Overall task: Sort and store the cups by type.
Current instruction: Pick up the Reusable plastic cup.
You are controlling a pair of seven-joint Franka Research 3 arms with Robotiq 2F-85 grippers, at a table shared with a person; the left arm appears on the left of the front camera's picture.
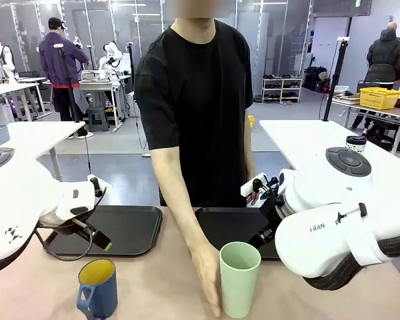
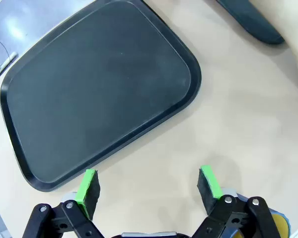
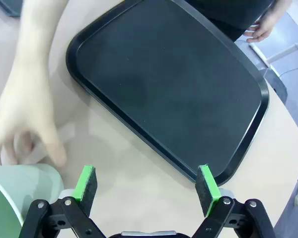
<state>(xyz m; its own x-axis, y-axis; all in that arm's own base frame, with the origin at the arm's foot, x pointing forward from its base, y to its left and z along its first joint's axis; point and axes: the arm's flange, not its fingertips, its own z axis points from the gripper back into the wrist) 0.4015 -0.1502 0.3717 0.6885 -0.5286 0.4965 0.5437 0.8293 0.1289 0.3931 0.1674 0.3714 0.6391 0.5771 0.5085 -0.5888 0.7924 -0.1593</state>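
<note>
Left pincer (image 2: 148, 174): held apart, nothing gripped, black tray (image 2: 99, 84) ahead
Right pincer (image 3: 146, 173): held apart, empty
Tumbler (image 3: 17, 196): just beside that pincer, touched by hand (image 3: 25, 124)

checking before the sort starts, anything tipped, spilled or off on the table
Nothing stands out. The mint-green tumbler and the dark blue mug stand upright on the table, with no spill around them. The left black tray and the right black tray lie flat. A person's hand is right beside the tumbler.
</note>
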